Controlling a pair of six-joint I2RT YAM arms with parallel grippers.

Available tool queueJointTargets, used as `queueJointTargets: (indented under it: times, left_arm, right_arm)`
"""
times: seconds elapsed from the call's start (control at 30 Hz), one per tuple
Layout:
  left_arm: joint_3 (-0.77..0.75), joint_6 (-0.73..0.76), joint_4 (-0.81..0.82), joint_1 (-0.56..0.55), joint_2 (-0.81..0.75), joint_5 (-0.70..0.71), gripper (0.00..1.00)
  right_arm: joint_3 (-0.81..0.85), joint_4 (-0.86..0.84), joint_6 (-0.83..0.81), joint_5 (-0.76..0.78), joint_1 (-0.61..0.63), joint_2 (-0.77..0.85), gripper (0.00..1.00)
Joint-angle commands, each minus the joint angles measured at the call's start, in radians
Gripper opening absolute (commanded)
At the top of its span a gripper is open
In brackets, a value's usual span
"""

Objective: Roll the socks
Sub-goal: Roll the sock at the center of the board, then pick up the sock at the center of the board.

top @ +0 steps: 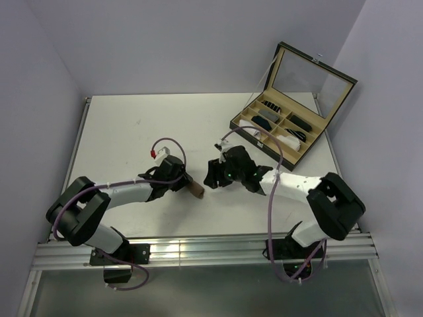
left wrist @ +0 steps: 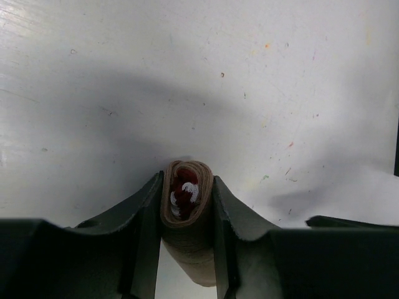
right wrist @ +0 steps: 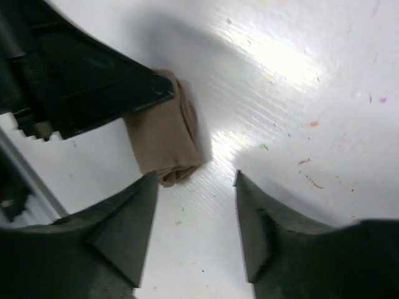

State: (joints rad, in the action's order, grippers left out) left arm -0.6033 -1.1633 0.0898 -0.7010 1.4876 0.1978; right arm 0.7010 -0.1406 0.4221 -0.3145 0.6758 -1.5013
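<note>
A tan-brown sock (top: 195, 191), rolled into a tight tube, lies on the white table between the two arms. The left wrist view looks at its end (left wrist: 186, 196), where the dark red-and-white cuff is wound inside the tan layers. My left gripper (top: 184, 179) (left wrist: 187, 179) is shut on this roll, one finger pressed on each side. Just right of it, my right gripper (top: 213, 177) (right wrist: 196, 177) stands open with only bare table between its fingers. From the right wrist, the roll's other end (right wrist: 165, 134) lies just beyond the left fingertip, under the left gripper's dark finger (right wrist: 93, 81).
An open compartment box (top: 246, 129) with a raised glass lid (top: 310, 72) stands at the back right and holds several small sock rolls. Grey walls close in the table at the left, back and right. The metal rail runs along the near edge.
</note>
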Motion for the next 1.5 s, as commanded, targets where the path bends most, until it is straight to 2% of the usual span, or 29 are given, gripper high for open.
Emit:
queueJointTargets:
  times: [0.0, 0.03, 0.17, 0.47, 0.87, 1.07, 1.23, 1.47]
  left_arm:
    - [-0.041, 0.062, -0.127, -0.006, 0.02, -0.005, 0.0]
    - [-0.05, 0.065, -0.142, -0.006, 0.022, -0.006, 0.0]
    - [-0.073, 0.08, -0.17, -0.008, 0.039, -0.018, 0.0]
    - [-0.104, 0.099, -0.197, -0.006, 0.069, -0.047, 0.0]
    - [-0.118, 0.111, -0.203, -0.006, 0.08, -0.069, 0.0]
    - [-0.116, 0.111, -0.199, -0.006, 0.089, -0.086, 0.0]
    - [-0.116, 0.114, -0.191, -0.005, 0.102, -0.097, 0.0]
    - [-0.133, 0.12, -0.185, -0.005, 0.131, -0.138, 0.0]
  right_arm:
    - [0.008, 0.039, -0.157, 0.297, 0.117, 0.084, 0.64]
    - [0.009, 0.032, -0.19, 0.381, 0.181, 0.095, 0.64]
    - [0.038, 0.004, -0.247, 0.523, 0.304, 0.07, 0.68]
    - [0.12, -0.048, -0.345, 0.704, 0.484, -0.068, 0.69]
    - [0.203, -0.039, -0.358, 0.772, 0.518, -0.273, 0.7]
    - [0.175, -0.054, -0.326, 0.759, 0.515, -0.297, 0.69]
    - [0.098, -0.135, -0.263, 0.718, 0.492, -0.274, 0.67]
    - [0.121, -0.152, -0.27, 0.715, 0.479, -0.336, 0.66]
